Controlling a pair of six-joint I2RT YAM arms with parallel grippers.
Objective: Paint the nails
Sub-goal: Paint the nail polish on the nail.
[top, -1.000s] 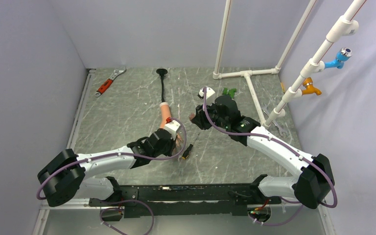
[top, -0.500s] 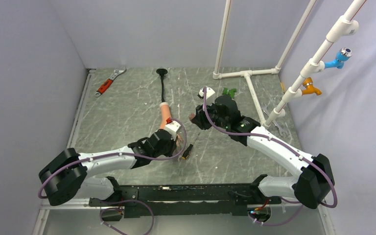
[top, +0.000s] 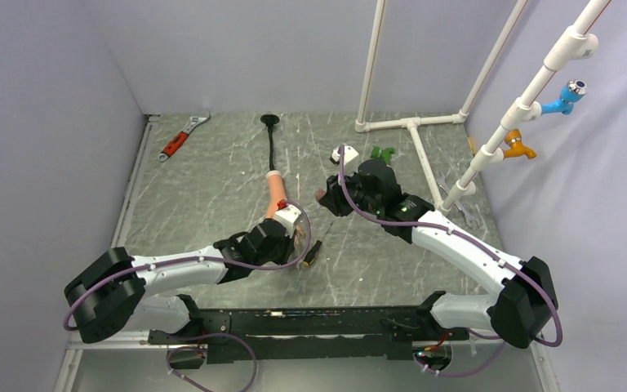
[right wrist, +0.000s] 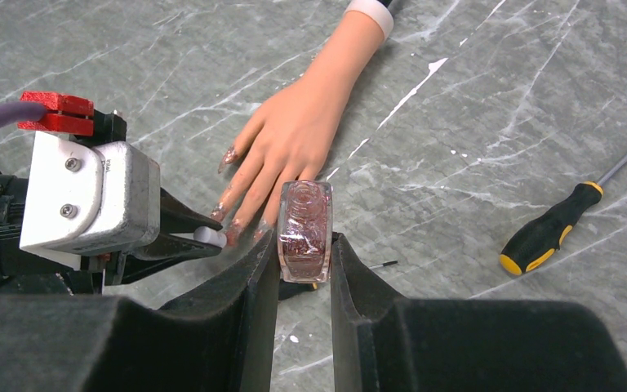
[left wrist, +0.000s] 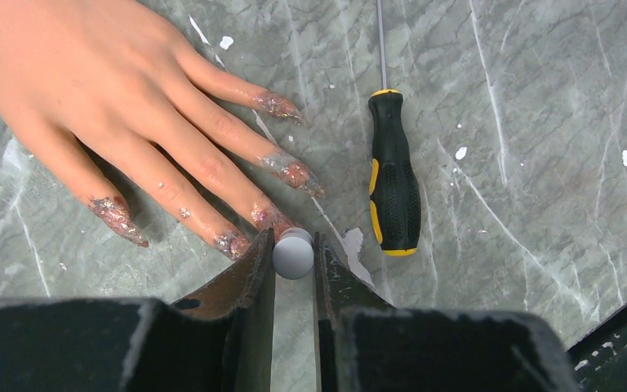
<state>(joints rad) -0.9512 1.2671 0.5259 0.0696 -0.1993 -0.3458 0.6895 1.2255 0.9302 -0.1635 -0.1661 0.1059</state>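
A peach mannequin hand (left wrist: 90, 82) lies palm down on the marbled table, fingers spread. Its nails (left wrist: 294, 173) carry patchy pink glitter polish. My left gripper (left wrist: 294, 245) is shut on a small grey-white brush cap (left wrist: 293, 255), right at the tip of a middle finger's nail (left wrist: 269, 216). The brush itself is hidden under the cap. My right gripper (right wrist: 302, 241) is shut on a clear polish bottle (right wrist: 304, 229) of reddish glitter, held off the table just beyond the fingertips. In the top view the left gripper (top: 294, 233) covers the fingers and the right gripper (top: 324, 198) hovers to their right.
A black-and-yellow screwdriver (left wrist: 393, 188) lies just right of the fingers. A red-handled wrench (top: 181, 139) sits at the back left. The hand's black stalk (top: 271, 143) runs toward the back. A white pipe frame (top: 412, 122) and a green piece (top: 382, 153) stand at the back right.
The left gripper has shifted very slightly over the fingertips. The right arm and bottle have stayed still.
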